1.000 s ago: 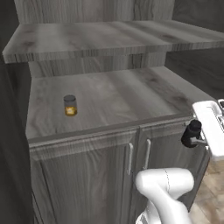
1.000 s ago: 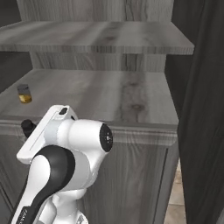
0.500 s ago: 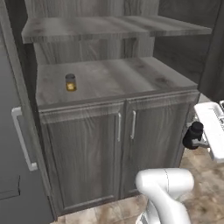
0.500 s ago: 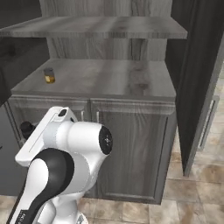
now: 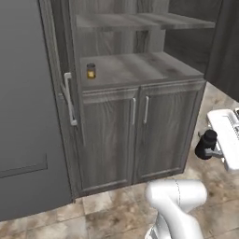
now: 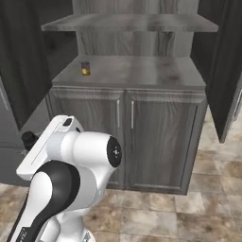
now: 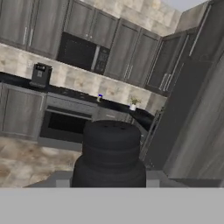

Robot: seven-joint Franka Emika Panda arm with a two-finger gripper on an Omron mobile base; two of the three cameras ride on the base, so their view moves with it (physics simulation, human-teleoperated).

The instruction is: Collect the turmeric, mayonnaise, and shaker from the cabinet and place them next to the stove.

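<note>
1. now the small all-black shaker with a narrower rounded top (image 7: 111,153) sits clamped between the fingers (image 7: 111,181), which are closed tight on its base; in the hand view its ribbed dark body rises right in front of the lens.
2. in the left base view the same shaker (image 5: 206,144) shows as a dark rounded shape at the end of the white hand at the right edge, well clear of the cabinet front and above the tiled floor (image 5: 107,214).
3. the small clear glass jar with a grey lid and yellow-orange powder (image 5: 91,71) stands upright on the lower open shelf of the grey wood-grain cabinet (image 5: 140,135), near that shelf's left end; the right base view shows it (image 6: 85,68) there too, alone on the shelf surface.
4. both cabinet doors below are shut, their slim silver vertical handles (image 5: 133,111) side by side at the middle seam.
5. a plain grey fridge (image 5: 28,107) stands just left of the cabinet in the left base view.
6. across the room, the hand view shows a black oven front (image 7: 65,122) under a dark countertop (image 7: 87,97), a black microwave (image 7: 83,53) among grey upper cupboards, and a small blue-topped item (image 7: 100,97) on that countertop, too small to identify.
</note>
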